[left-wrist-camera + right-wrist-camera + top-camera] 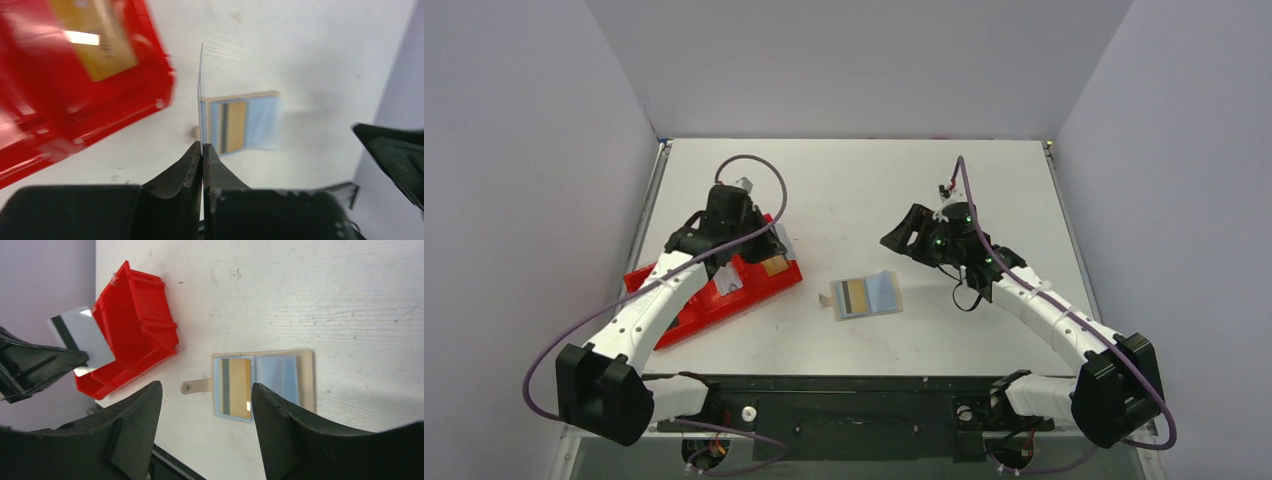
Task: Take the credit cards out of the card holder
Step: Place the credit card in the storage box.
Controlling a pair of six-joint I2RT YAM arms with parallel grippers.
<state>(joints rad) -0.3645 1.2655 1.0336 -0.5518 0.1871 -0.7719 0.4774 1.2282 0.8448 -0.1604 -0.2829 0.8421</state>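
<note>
Your left tool (202,148) is pressed together on one edge of a pale card (82,337), holding it upright close by the red tray (125,100), where a gold card (95,45) lies. That card looks light, stiff and slick, so a firm edge pinch suits it. Your right tool (206,386) stands spread above the surface (854,190), holding nothing. Below it the card holder (305,380) lies opened flat, a striped tan card (237,387) in one pocket; it sits flush, so you probably have to slide it out by an edge
</note>
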